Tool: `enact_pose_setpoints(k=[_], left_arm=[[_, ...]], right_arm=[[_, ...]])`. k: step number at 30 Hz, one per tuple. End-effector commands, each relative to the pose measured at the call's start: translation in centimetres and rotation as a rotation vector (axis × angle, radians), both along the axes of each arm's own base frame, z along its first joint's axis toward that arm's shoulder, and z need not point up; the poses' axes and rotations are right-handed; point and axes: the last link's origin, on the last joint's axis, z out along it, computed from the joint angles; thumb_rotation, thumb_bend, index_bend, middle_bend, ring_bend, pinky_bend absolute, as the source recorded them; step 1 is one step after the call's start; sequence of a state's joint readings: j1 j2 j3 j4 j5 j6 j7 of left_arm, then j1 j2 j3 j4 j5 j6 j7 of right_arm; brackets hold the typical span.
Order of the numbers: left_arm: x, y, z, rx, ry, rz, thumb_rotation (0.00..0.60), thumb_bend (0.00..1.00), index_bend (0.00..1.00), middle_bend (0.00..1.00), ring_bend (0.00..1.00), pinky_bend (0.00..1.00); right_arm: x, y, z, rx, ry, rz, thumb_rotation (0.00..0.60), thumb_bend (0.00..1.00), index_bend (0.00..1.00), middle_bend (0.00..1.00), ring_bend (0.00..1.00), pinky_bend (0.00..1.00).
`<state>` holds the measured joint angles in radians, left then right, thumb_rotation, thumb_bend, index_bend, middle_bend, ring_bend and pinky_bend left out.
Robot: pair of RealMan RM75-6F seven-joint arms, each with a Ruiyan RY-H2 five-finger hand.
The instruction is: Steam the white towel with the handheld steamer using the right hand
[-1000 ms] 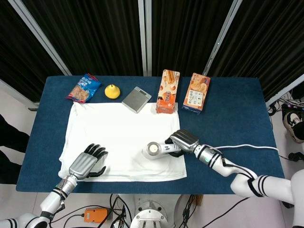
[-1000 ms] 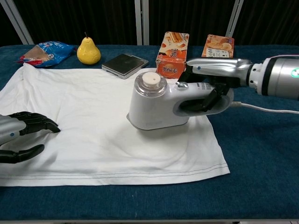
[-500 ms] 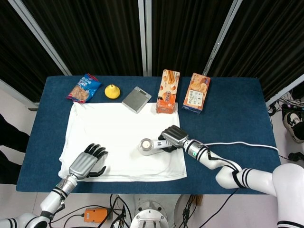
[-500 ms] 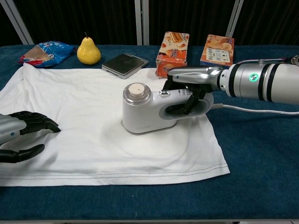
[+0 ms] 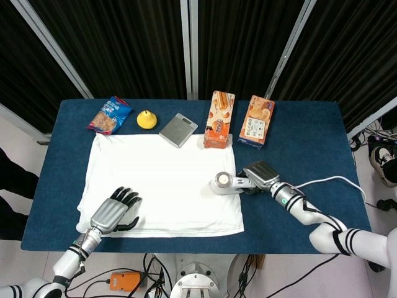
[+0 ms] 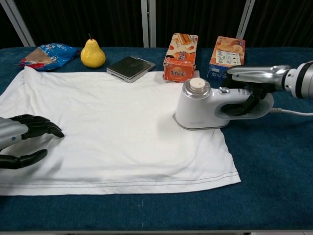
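Observation:
The white towel lies spread flat over the blue table. A white handheld steamer stands on the towel's right edge, with its handle pointing right. My right hand grips that handle from above. At the towel's near left corner my left hand rests on the cloth with its fingers open and holds nothing. A white cord runs from the steamer off to the right.
Along the table's far edge lie a blue snack bag, a yellow pear, a grey scale and two orange boxes. The nearer box stands just behind the steamer. Bare blue table lies to the right.
My right hand has drawn the steamer to the right across the towel, from its middle to its right edge. The left hand has stayed where it was.

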<state>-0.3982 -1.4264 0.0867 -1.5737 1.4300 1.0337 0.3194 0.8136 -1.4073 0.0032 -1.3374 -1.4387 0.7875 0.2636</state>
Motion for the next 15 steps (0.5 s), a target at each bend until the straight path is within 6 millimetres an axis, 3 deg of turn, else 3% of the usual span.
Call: enact_pose_setpoints(k=[1,7,15], left_arm=[[0.3,0.0,0.4,0.013,-0.006,-0.01,0.075,0.32,0.14,0.1,0.0,0.0],[1.1,0.0,2.2,0.078,-0.037,-0.03,0.077,0.32,0.14,0.1,0.0,0.0],[0.8,-0.2,4.6,0.156,-0.067,0.001,0.077,0.32,0.14,0.1,0.0,0.0]], right_arm=[[-1.0,0.5,2.4,-0.057,-0.085,-0.025,0.6,0.55,0.93,0.83,0.84,0.71],[-3.6,0.8,5.4,-0.13,-0.141,-0.087,0.6,0.55,0.93,0.83,0.84,0.7],[-7.9,0.8,4.8,-0.109,-0.095,-0.212,0.6,0.55,0.93,0.83,0.82,0.69]])
